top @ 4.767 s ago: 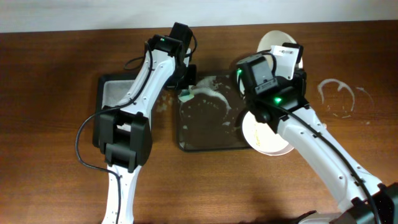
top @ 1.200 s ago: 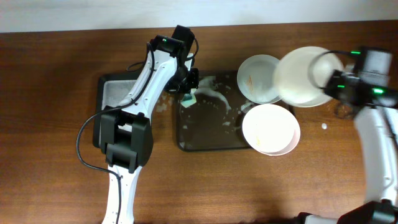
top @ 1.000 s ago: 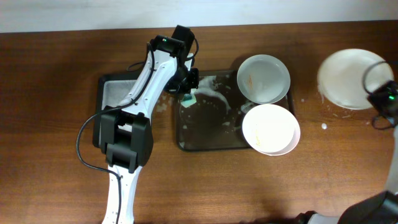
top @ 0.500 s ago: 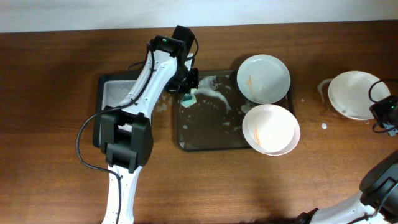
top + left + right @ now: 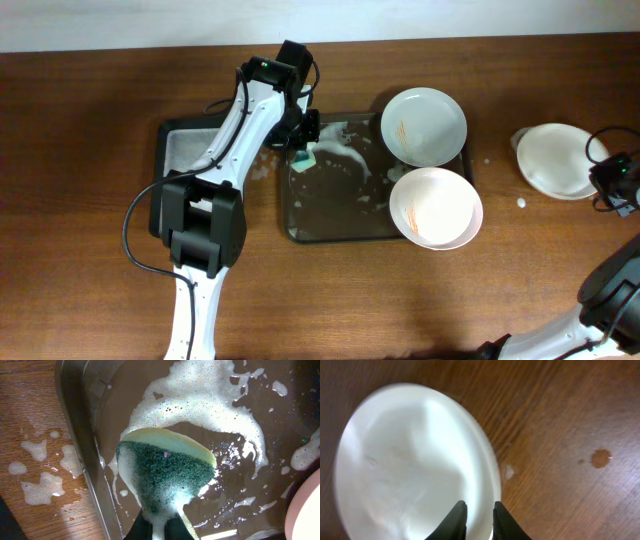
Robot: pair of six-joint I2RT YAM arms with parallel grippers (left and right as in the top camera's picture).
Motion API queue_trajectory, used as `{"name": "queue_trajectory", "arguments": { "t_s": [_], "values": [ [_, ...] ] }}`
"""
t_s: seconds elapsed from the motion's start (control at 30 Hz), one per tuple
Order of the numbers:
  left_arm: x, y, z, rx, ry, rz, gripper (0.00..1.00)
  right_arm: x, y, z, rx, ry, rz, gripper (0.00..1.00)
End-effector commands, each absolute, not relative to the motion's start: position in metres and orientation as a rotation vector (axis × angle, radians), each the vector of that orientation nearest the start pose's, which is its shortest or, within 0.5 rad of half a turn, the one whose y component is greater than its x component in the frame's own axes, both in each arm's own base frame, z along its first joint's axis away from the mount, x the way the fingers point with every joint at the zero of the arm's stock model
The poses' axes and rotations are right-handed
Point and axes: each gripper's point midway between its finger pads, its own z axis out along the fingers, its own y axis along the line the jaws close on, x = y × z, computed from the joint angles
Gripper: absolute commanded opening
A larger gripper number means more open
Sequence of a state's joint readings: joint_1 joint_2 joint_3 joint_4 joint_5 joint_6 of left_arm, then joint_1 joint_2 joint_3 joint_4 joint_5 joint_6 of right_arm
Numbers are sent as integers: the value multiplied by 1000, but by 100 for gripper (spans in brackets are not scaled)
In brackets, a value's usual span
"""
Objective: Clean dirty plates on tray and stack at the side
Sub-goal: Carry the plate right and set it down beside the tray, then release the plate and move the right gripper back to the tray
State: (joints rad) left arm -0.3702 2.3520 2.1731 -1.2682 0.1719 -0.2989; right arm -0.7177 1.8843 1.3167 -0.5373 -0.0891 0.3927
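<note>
Two white plates with orange streaks rest at the right end of the tray (image 5: 330,215), one at the back (image 5: 423,125) and one at the front (image 5: 435,207) overhanging its rim. A third white plate (image 5: 553,160) (image 5: 415,470) lies on the table far right. My right gripper (image 5: 598,173) (image 5: 479,507) straddles that plate's near rim, its jaws a little apart. At the tray's back left corner, my left gripper (image 5: 303,148) (image 5: 159,527) is shut on a green-yellow sponge (image 5: 165,472), which is held just above the foamy tray floor (image 5: 235,460).
A smaller dark-rimmed grey tray (image 5: 185,150) lies left of the big one. Soap foam (image 5: 210,405) covers the tray's back left, and foam spots (image 5: 42,490) dot the wood beside its rim. A drop (image 5: 601,457) sits on the table at the front left of the far-right plate.
The right arm carried the third plate from above the tray to the far right and lowered it onto the table; its jaws have parted slightly. The left arm and sponge stayed put.
</note>
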Motion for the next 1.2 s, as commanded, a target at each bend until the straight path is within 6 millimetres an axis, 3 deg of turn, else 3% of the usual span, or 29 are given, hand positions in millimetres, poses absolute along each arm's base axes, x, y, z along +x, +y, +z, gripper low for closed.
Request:
{"name": "queue_trajectory", "arguments": {
  "t_s": [0.0, 0.03, 0.1, 0.17, 0.23, 0.3, 0.37, 0.4, 0.47, 0.57, 0.67, 0.83, 1.07, 1.17],
  "values": [
    [448, -206, 78, 127, 3047, -313, 0, 360, -276, 66, 1350, 2293, 29, 26],
    [448, -206, 78, 127, 3047, -313, 0, 361, -276, 66, 1349, 2294, 31, 34],
    [448, -206, 78, 127, 3047, -313, 0, 362, -275, 66, 1345, 2293, 37, 40],
    [448, -206, 78, 127, 3047, -314, 0, 375, -259, 75, 1226, 2314, 173, 46],
    [448, -206, 78, 127, 3045, -313, 0, 395, -236, 101, 1040, 2311, 348, 51],
    [449, -206, 78, 127, 3043, -314, 0, 403, -223, 123, 973, 2312, 382, 52],
    [449, -206, 78, 127, 3042, -315, 0, 411, -199, 147, 851, 2352, 382, 52],
    [449, -206, 78, 127, 3042, -315, 0, 417, -177, 160, 749, 2392, 377, 53],
    [449, -206, 78, 127, 3042, -315, 0, 427, -142, 170, 616, 2443, 395, 56],
    [450, -206, 79, 127, 3039, -317, 0, 433, -94, 166, 505, 2517, 449, 59],
    [450, -206, 79, 127, 3039, -316, 0, 416, -47, 151, 362, 2667, 475, 60],
    [450, -206, 79, 127, 3037, -312, 0, 371, -29, 130, 350, 2914, 315, 60],
    [457, -199, 79, 113, 3014, -274, 0, 354, 19, 113, 236, 3012, 343, 59],
    [462, -192, 102, 114, 2974, -251, 0, 347, 48, 95, 224, 3040, 355, 56]
  ]
}}
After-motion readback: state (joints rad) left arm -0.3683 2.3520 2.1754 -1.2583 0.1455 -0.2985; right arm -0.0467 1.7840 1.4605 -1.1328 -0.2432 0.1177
